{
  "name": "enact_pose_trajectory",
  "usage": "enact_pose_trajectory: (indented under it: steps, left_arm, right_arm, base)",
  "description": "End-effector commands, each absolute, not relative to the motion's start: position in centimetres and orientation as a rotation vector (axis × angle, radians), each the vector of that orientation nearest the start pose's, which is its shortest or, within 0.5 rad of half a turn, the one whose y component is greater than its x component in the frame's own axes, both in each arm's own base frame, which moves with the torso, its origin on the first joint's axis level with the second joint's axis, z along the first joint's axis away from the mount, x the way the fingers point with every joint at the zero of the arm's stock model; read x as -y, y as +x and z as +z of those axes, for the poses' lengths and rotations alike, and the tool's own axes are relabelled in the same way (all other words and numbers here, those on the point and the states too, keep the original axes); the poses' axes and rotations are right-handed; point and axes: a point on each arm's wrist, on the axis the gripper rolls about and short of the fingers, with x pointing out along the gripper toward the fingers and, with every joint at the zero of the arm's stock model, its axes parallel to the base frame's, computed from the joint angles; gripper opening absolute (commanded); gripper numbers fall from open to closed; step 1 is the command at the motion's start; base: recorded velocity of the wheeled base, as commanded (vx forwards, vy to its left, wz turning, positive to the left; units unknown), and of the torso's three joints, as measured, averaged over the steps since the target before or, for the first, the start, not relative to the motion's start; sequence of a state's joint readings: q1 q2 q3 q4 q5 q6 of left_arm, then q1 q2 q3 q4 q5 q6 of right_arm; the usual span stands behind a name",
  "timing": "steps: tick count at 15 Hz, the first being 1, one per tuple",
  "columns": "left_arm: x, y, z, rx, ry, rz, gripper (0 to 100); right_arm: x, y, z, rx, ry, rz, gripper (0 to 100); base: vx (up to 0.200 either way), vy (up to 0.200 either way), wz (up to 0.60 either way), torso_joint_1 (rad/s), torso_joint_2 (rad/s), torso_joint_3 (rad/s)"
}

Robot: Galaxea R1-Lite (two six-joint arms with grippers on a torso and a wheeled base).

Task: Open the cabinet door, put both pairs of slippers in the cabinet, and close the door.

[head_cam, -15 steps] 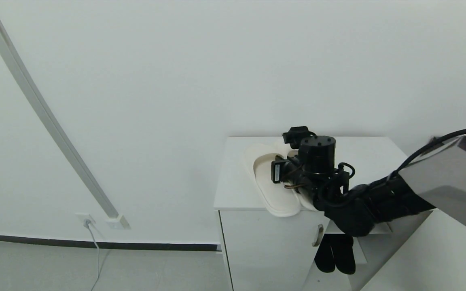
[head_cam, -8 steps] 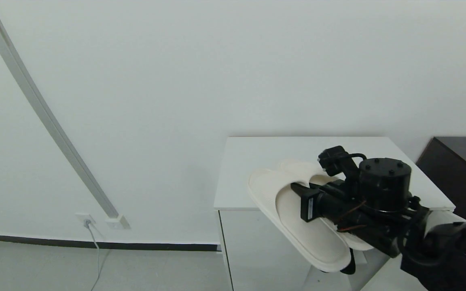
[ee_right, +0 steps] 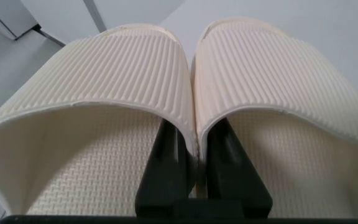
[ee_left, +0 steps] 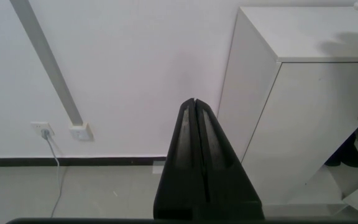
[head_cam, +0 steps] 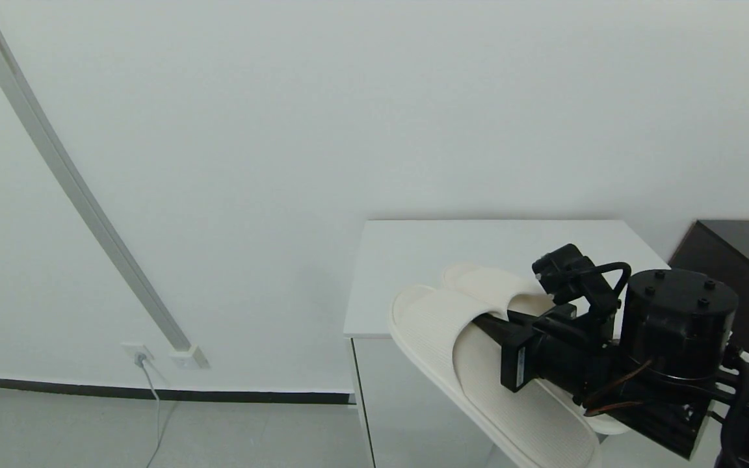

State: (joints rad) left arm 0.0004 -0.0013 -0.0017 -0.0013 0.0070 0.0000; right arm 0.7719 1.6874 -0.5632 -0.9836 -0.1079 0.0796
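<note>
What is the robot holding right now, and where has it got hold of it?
The right pincer grips the pair of cream slippers by their touching inner strap edges, one finger inside each. The left pincer is shut, empty.

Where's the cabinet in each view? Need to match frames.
Head view: cabinet lower centre-right, behind the held slippers.
Left wrist view: cabinet beyond the shut left end effector, side and front showing.
Right wrist view: white top, probably the cabinet's, behind the slippers.
Shared landmark: slanted wall conduit beside it, head and left wrist views.
</note>
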Motion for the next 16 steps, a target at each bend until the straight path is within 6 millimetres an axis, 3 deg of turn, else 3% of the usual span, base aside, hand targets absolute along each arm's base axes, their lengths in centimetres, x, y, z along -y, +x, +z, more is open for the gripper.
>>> enact_pose_trajectory:
  steps: [1,6,16]
  left_arm:
    - [-0.01,-2.29,7.61,0.003,0.000,0.009,0]
    - [0.00,-2.29,7.59,0.002,0.002,0.005,0]
    - [0.00,-2.29,7.61,0.003,0.000,0.005,0]
  right_arm:
    - [-19.46,20.36,15.61,-0.163,0.012,0.654,0]
    - [-19.51,20.41,15.48,-0.167,0.010,0.654,0]
    - [-19.73,20.65,15.02,-0.176,0.007,0.651,0]
  base:
    - [0.000,0.000,0.00,0.000,0.00,0.000]
    - [0.000,0.000,0.00,0.000,0.00,0.000]
    - [-0.180,0.000,0.00,0.003,0.00,0.002]
